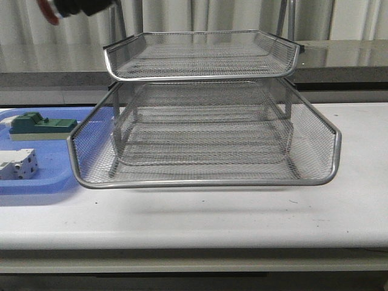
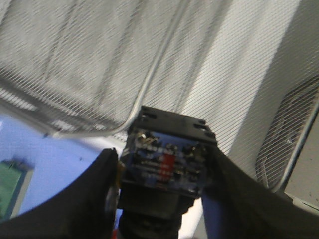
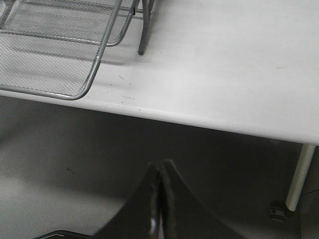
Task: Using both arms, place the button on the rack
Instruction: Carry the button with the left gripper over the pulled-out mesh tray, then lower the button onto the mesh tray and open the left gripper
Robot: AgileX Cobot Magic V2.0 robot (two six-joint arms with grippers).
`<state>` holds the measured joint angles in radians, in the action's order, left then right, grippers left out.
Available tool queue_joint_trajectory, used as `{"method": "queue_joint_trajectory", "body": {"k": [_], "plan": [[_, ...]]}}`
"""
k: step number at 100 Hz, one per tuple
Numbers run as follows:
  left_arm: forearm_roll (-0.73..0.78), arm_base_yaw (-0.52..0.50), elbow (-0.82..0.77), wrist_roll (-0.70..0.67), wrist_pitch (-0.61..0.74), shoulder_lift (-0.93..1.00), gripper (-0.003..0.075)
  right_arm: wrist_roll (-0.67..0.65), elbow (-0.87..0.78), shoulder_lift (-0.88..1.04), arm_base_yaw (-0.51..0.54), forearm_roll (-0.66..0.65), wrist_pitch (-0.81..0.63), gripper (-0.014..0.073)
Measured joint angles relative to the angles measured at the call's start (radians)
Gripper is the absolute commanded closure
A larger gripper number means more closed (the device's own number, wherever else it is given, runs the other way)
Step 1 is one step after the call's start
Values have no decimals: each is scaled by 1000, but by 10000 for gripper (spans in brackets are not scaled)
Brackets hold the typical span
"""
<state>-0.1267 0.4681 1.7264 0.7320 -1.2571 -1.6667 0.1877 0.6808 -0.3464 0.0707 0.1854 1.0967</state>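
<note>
My left gripper (image 2: 162,174) is shut on the button (image 2: 167,162), whose blue rear block and black body fill the gap between the fingers. In the front view the button's red cap (image 1: 47,11) shows at the top left, held high beside the rack's top tray. The rack (image 1: 200,121) is silver wire mesh with its middle tray pulled out toward the front; its mesh (image 2: 99,59) lies below the button in the left wrist view. My right gripper (image 3: 160,172) is shut and empty, off the table's front edge, with a corner of the rack (image 3: 60,59) in its view.
A flat blue tray (image 1: 54,170) lies left of the rack, holding a green block (image 1: 39,124) and a white-grey block (image 1: 17,163). The white table (image 3: 224,64) extends right of the rack. A table leg with caster (image 3: 296,181) stands below the edge.
</note>
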Motion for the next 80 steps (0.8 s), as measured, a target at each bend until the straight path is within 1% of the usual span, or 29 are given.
{"method": "queue_joint_trajectory", "body": {"k": [13,27,41,55,60,65,72,80], "plan": [[-7,98,0,0,0,-57,699,0,0,0,0,0,0,664],[-7,169,0,0,17,-130,699,0,0,0,0,0,0,664],[-7,213,0,0,71,-197,699,0,0,0,0,0,0,664],[-2,228,0,0,119,-246,689,0,0,0,0,0,0,664],[2,228,0,0,132,-260,663,0,0,0,0,0,0,664],[7,228,0,0,139,-271,617,0,0,0,0,0,0,664],[11,228,0,0,146,-281,521,0,0,0,0,0,0,664],[11,228,0,0,146,-283,386,0,0,0,0,0,0,664]]}}
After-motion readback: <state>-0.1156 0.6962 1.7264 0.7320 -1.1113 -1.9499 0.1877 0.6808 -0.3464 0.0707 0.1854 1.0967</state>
